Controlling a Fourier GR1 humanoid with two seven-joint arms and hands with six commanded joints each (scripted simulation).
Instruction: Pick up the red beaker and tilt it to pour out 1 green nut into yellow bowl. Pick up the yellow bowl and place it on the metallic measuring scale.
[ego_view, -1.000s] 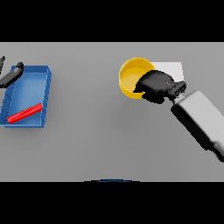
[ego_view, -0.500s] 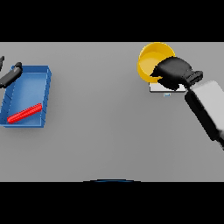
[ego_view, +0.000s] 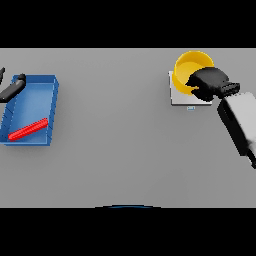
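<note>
Yellow bowl (ego_view: 190, 67) sits over the scale (ego_view: 180, 96), right hand (ego_view: 210, 82) fingers curled on its rim.

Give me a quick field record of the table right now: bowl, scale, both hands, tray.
bowl: yellow, over the scale, tilted, held at its near-right rim
scale: metallic, far right of table, partly covered by bowl
right hand: fingers curled on bowl
left hand: at left edge, over tray's far-left corner, holding nothing
tray: blue, left side, red object lying inside
nut: not visible
</note>
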